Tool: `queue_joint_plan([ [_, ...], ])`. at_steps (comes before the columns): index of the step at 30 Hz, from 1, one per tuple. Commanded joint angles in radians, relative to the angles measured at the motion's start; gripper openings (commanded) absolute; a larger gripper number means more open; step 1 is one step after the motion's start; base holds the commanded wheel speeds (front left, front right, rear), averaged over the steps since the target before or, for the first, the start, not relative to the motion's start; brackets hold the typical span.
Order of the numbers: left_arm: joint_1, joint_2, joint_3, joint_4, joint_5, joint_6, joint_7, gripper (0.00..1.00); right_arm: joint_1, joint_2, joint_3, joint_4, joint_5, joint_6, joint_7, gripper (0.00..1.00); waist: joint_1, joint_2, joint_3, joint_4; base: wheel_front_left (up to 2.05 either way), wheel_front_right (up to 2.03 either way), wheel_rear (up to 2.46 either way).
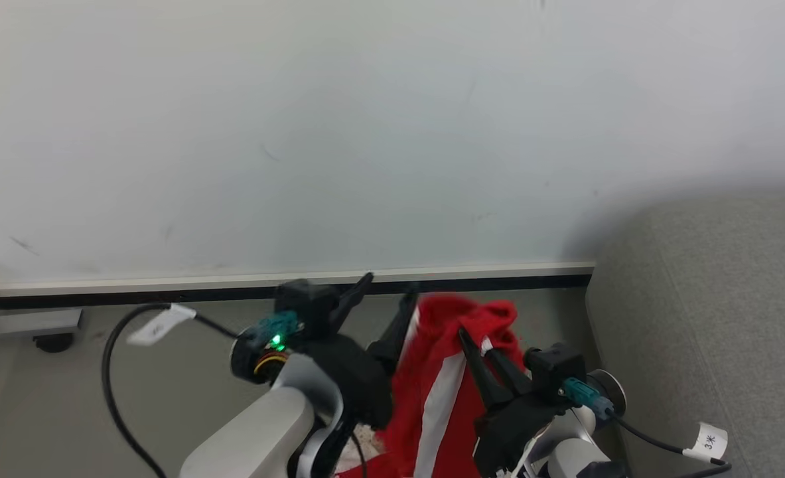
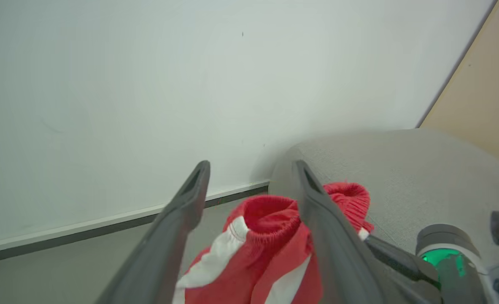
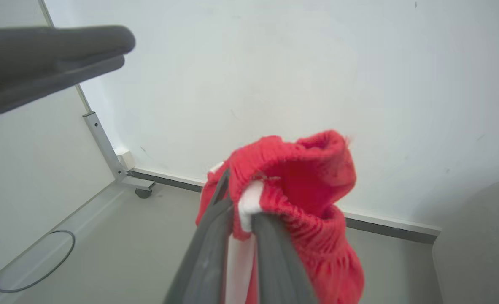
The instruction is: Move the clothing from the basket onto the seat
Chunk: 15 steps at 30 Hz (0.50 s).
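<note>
Two tools are working just left of the seat (image 1: 711,318), above the floor. Right tool (image 1: 473,340) is pinching the clothing (image 1: 445,372) at its red ribbed waistband, jaws narrow on the fabric next to a small white tag. Left tool (image 1: 389,289) is standing wide, gripping nothing, one finger just beside the fabric on the side away from the seat. Clothing is hanging near the seat's rounded edge, apart from it.

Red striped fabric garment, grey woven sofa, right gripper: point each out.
Red striped fabric garment (image 3: 312,228): right wrist view, ribbed waistband.
Grey woven sofa (image 1: 711,318): head view, rounded side.
Right gripper (image 1: 472,340): head view, between fingertips.
</note>
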Motion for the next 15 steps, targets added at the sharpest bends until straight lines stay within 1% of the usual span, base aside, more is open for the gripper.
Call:
queue_joint_plan([
  [1,0.023,0.016,0.002,0.015,0.02,-0.007,-0.041,1.0,0.011,-0.001,-0.003,-0.007,-0.013,0.0,-0.005,0.0,0.0,0.0,0.002,-0.012,0.0,0.0,0.0],
  [5,0.069,0.053,-0.002,0.062,0.054,-0.035,-0.134,1.0,0.028,-0.001,-0.023,-0.021,-0.028,0.0,0.002,0.0,0.0,0.0,0.006,-0.031,0.0,0.0,0.0],
  [8,0.103,0.07,0.008,0.078,0.06,-0.063,-0.17,1.0,0.033,-0.001,-0.045,-0.034,-0.045,0.0,0.012,0.0,0.0,0.0,0.01,-0.046,0.0,0.0,0.0],
  [10,0.127,0.084,0.014,0.076,0.068,-0.091,-0.185,1.0,0.038,-0.001,-0.058,-0.045,-0.059,0.0,0.021,0.0,0.0,0.0,0.013,-0.059,0.0,0.0,0.0],
  [13,0.163,0.102,0.025,0.054,0.085,-0.145,-0.195,1.0,0.043,-0.001,-0.08,-0.063,-0.083,0.0,0.035,0.0,0.0,0.0,0.02,-0.084,0.0,0.0,0.0],
  [15,0.19,0.117,0.054,0.033,0.108,-0.167,-0.196,1.0,0.043,-0.001,-0.087,-0.078,-0.093,0.0,0.046,0.0,0.0,0.0,0.026,-0.107,0.0,0.0,0.0],
])
